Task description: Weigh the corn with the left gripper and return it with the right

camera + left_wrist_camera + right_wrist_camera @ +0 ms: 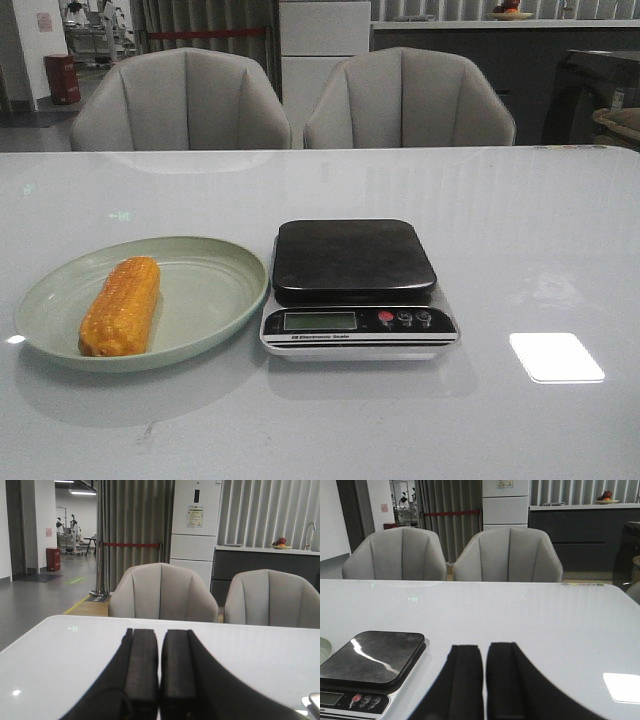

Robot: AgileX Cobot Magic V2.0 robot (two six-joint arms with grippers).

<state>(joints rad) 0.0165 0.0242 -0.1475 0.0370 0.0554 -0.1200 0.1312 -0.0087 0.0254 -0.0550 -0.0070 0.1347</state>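
An orange-yellow corn cob (121,305) lies on a pale green plate (215,285) at the left of the white table. A kitchen scale (355,285) with a dark weighing top stands just right of the plate; it also shows in the right wrist view (367,662). No gripper shows in the front view. My left gripper (160,635) is slightly open and empty, well above bare table. My right gripper (485,647) is partly open and empty, to the right of the scale. The corn does not show in either wrist view.
Two grey chairs (180,100) (408,98) stand behind the table's far edge. A bright light patch (555,357) lies on the table at the right. A sliver of the plate's rim (322,650) shows beside the scale in the right wrist view.
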